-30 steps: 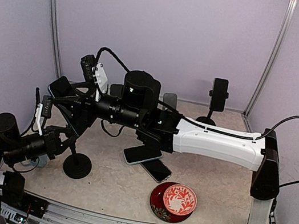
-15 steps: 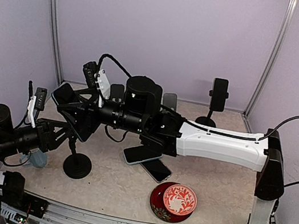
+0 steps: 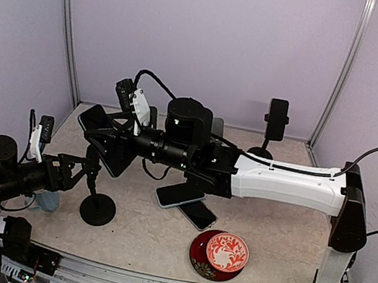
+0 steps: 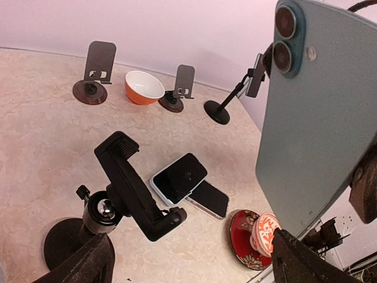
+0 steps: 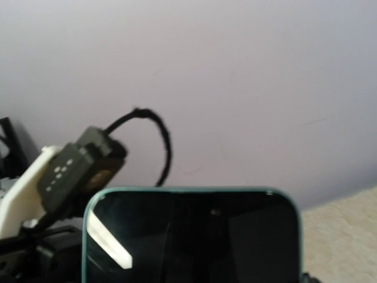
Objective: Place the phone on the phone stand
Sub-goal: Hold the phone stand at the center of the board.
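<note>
We see the teal phone (image 4: 318, 130) up in the air, not on the stand. The right gripper (image 3: 121, 146) holds it by its lower part. In the left wrist view the phone's back faces us, with its two lenses at the top, and a dark part of that claw shows against its right edge. In the right wrist view only the phone's dark glass and teal rim show, low in the picture.

The left gripper (image 4: 194, 256) is wide open and holds nothing; its two black fingers (image 4: 88, 265) frame the bottom of its own view, apart from the phone. From above it sits low at the left, just beside the stand's cradle.

The phone stand (image 4: 132, 188) is a black clamp cradle, tilted on a ball joint above a round base on the table. The teal phone hangs above and to the right of it, not touching.

To the right of the stand, two other phones (image 4: 188, 184) lie flat on the table, one overlapping the other. Near them sits a red patterned dish (image 3: 199, 257) with a red-and-white cup (image 3: 227, 252) in it. At the far wall stand an orange bowl (image 4: 143, 87), two plate-type holders (image 4: 97, 65), and a tall stand with a phone (image 3: 276, 120) clamped on it.
</note>
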`<state>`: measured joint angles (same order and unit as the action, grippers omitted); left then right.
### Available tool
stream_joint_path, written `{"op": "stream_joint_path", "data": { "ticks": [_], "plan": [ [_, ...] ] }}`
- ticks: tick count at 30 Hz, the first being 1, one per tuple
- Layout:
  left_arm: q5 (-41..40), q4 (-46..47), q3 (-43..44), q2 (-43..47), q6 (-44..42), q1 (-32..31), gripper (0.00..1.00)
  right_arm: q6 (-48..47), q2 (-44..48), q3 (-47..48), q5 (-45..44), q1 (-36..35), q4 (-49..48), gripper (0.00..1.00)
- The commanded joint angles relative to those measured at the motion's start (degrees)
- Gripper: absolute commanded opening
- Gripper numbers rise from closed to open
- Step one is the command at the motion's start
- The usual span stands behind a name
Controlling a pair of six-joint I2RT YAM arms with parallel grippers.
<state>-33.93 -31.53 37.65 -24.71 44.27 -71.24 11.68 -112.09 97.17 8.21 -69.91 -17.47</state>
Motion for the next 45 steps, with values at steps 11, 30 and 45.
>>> {"op": "stream_joint_path", "data": {
  "ticks": [11, 30, 45],
  "plan": [
    [-10.1, -10.1, 4.7, -12.7, 4.1, 0.8, 0.99, 1.3, 5.9, -4.1, -4.1, 1.5, -3.9, 0.54],
    [-5.8, -13.8, 3.7, -8.0, 11.0, 2.5, 0.66, 1.7, 10.0, -10.9, -4.9, 1.6, -7.3, 0.54],
    [-7.5, -16.1, 6.1, -6.8, 15.0, 2.5, 0.85, 2.2, 11.3, -12.7, -5.2, 1.6, -7.8, 0.54]
  ]
}}
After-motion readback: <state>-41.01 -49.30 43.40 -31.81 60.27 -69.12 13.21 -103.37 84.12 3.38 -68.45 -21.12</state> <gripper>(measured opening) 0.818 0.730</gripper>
